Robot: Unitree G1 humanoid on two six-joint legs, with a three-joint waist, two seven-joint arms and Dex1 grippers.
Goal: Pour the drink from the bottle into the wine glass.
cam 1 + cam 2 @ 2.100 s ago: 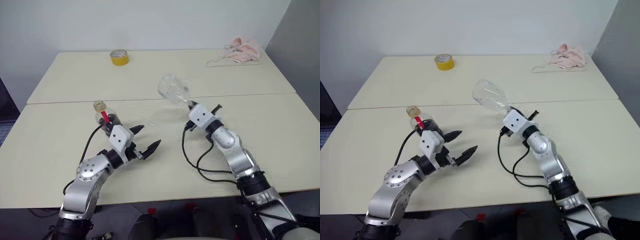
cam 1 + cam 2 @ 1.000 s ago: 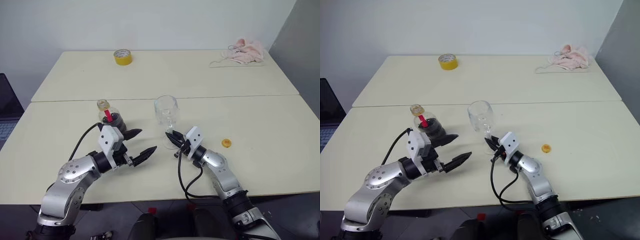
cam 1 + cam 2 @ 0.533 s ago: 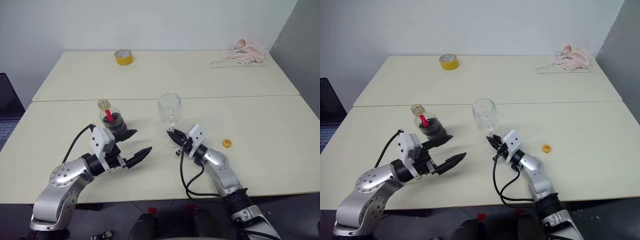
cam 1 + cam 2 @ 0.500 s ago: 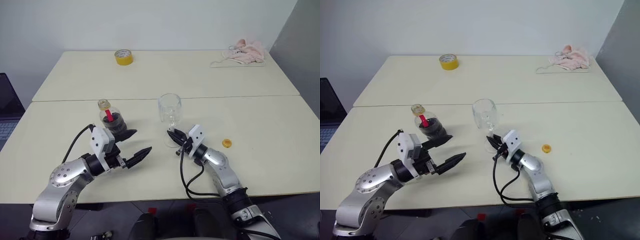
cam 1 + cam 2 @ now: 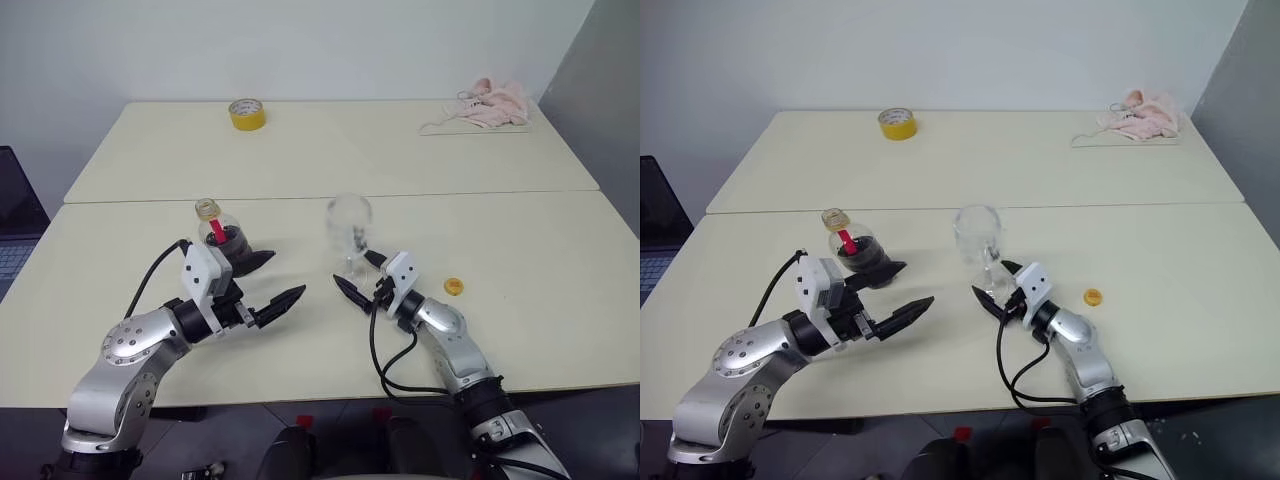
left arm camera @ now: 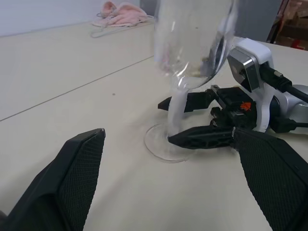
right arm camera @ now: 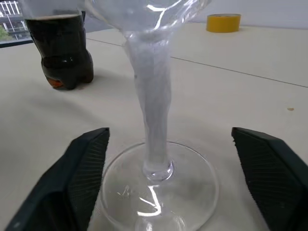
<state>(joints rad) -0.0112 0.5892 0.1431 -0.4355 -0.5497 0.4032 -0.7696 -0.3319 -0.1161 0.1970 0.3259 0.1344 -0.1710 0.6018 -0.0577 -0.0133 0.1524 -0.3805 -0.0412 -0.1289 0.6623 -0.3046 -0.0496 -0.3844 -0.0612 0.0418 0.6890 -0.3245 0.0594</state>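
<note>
Surface bare around task items. Left gripper jaws wide, empty, beside bottle; drink inside, unpoured. Glass upright at centre, blurred, possibly rocking. Right gripper jaws just released stem, now spread either side. Cap off: pouring next.

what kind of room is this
Probably an office or lab test room: two plain pale tables pushed together against a bare white wall, a laptop at one edge, and a yellow tape roll lying about.
</note>
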